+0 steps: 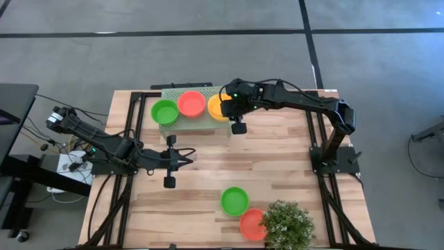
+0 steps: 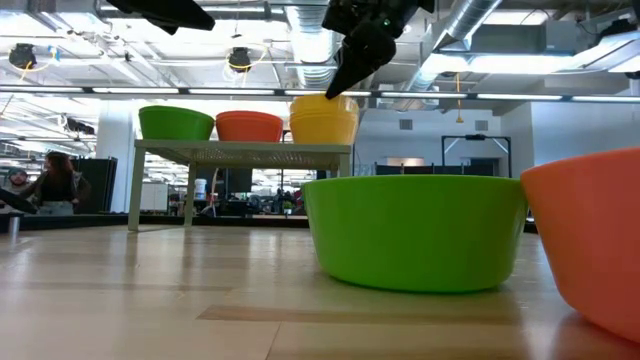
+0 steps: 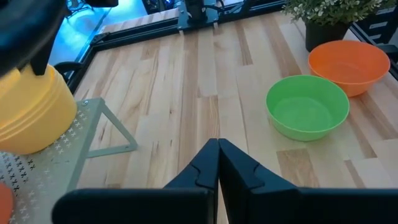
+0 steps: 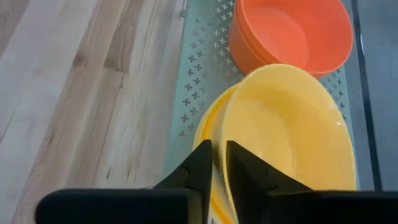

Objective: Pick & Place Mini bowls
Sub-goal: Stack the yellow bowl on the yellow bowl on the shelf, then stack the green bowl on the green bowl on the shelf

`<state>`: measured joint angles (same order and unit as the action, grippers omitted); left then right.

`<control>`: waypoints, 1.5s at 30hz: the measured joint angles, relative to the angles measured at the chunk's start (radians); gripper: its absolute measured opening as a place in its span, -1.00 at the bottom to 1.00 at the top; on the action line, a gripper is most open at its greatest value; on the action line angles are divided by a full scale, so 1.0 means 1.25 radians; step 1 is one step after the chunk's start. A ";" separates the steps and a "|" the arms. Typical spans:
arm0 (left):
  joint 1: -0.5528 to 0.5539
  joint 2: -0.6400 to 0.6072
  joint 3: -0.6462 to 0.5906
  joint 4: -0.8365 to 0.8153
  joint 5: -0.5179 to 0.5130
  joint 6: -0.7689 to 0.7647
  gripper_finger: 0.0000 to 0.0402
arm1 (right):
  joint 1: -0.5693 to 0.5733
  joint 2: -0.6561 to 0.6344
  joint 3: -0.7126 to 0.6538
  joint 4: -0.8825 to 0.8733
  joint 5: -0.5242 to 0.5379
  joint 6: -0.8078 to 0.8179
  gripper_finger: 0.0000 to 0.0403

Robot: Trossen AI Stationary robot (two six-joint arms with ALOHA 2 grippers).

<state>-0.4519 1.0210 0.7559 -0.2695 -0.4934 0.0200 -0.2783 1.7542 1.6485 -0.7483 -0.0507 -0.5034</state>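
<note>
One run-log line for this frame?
right gripper: astride top yellow bowl rim, on stand | left gripper: shut, idle
</note>
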 joint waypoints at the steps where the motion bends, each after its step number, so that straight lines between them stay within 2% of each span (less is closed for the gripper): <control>1: 0.000 0.000 0.000 0.000 0.000 0.000 -0.96 | 0.000 0.000 0.000 0.000 0.004 0.000 -0.74; 8: 0.000 0.000 0.000 0.000 0.000 -0.001 -0.96 | 0.003 0.000 0.000 0.008 0.020 0.000 -0.62; 24: 0.000 0.000 0.000 -0.001 0.000 -0.002 -0.96 | 0.086 0.000 0.000 0.034 0.024 0.050 -0.61; 32: 0.000 0.000 0.000 -0.001 0.000 -0.002 -0.96 | 0.170 0.000 0.000 -0.031 0.083 0.160 -0.62; 37: 0.000 0.000 0.000 -0.002 0.001 -0.046 -0.96 | 0.231 0.000 0.000 -0.094 0.083 0.285 -0.62; 45: 0.000 0.000 0.000 -0.003 0.001 -0.047 -0.93 | 0.349 0.023 0.001 -0.113 0.071 0.493 -0.62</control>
<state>-0.4519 1.0210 0.7559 -0.2729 -0.4923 -0.0391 0.1578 1.7824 1.6493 -0.8901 0.0378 0.1126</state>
